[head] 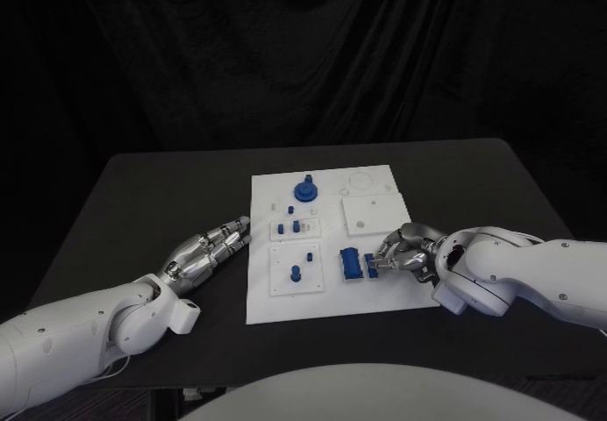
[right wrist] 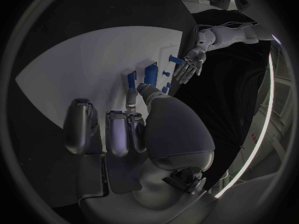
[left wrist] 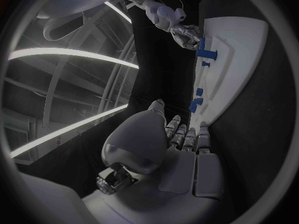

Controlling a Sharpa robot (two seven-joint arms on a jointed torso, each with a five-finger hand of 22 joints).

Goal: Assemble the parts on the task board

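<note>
- The board (head: 332, 298) lies flat in the middle of the black table (head: 152, 193), with blue parts scattered over its near and far areas.
- The right hand (head: 403, 253) is raised over the board's near right part, its fingers curled in toward a blue block (head: 351, 264).
- In the right wrist view the fingertips (right wrist: 141, 88) reach the small blue pieces just beside that block (right wrist: 150, 73); a small part seems pinched between thumb and finger, but I cannot tell for sure whether it is held or only touched.
- The left hand (head: 209, 248) is raised over the table just left of the board, apart from it, fingers stretched out side by side and pointing toward the board's far end.
- In the left wrist view those fingers (left wrist: 187, 137) are straight and hold nothing; the board's edge (left wrist: 231, 84) runs just beyond them.
- A round blue knob (head: 305, 190) stands upright at the board's far middle.
- Small blue pegs (head: 289, 227) stand in the upper left plate; two more pegs (head: 298, 267) stand in the lower left plate.
- A white square plate (head: 374, 213) sits at the board's right, behind the right hand.
</note>
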